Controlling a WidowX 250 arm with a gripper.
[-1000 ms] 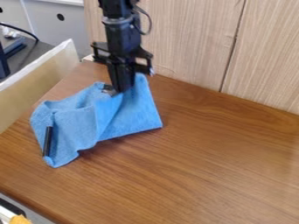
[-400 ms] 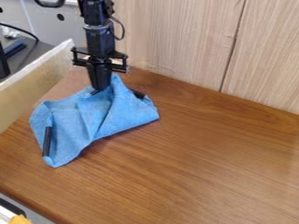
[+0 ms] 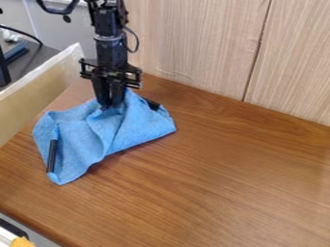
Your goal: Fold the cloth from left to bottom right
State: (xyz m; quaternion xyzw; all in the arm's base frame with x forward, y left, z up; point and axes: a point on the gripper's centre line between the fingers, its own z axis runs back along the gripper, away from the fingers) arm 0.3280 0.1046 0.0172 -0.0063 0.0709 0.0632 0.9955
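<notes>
Camera view: the blue cloth (image 3: 132, 126) lies rumpled on the wooden counter (image 3: 238, 178), in the part towards the corner where the pale board (image 3: 38, 91) along the left edge nears the wood-grain panel (image 3: 199, 48) at the back edge. Its long axis runs at a slant, from a narrow lower tip that points towards the counter's near left edge, up to a broader end that faces the back edge. The cloth's right-hand corner points out across the counter, and its lower right border climbs slantwise from the tip to that corner. Folds run down through the middle, and the top is bunched up. A black strip (image 3: 51, 155) stands nearly lengthwise in the picture on the cloth's left part, close to the lower tip; a smaller dark piece (image 3: 153, 104) shows at the upper right border, set at a slant.

The black gripper (image 3: 110, 105) hangs down over the cloth's bunched top, its lower end touching the fabric. Whether it is wide, narrow or holding the cloth, I cannot tell.
</notes>
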